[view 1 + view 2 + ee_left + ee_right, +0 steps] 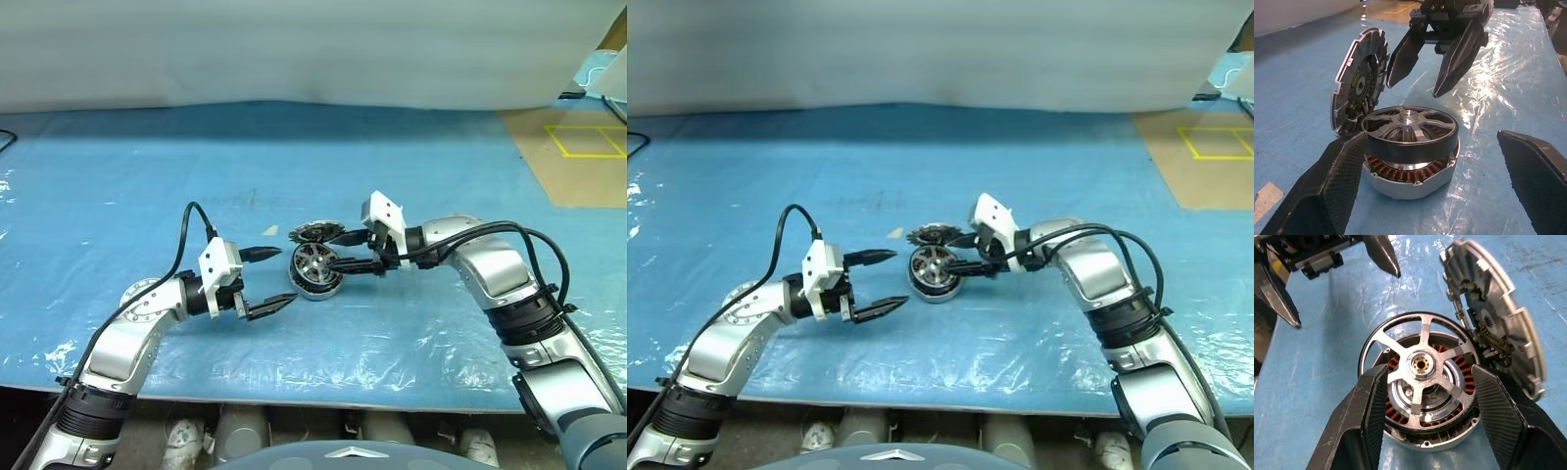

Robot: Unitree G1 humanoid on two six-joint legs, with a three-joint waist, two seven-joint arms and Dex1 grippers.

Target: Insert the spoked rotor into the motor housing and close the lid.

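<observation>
Right pincer (343, 251) hangs over the rotor (1409, 128), fingers apart, straddling the rim, and whether the pads actually touch it is hard to call. The rotor sits partway down on the housing (1411, 174), copper windings showing in a band under the dark rim, so it looks not fully seated. Just behind, touching the housing's edge, the lid (1358, 87) stands on its rim, finned inner face turned toward the rotor. Left pincer (268, 280) waits close by, wide apart, empty, level with the parts on the blue table (147, 176).

Risks from here: if the rotor is cocked, pressing it could jam it on the windings, and magnet pull may snap it down askew. The leaning lid could topple if a finger brushes it, or drop onto the rotor too soon.

Hard to see: the lid's contact point with the housing sits behind the left finger, and the rotor's tilt can't be judged from overhead
</observation>
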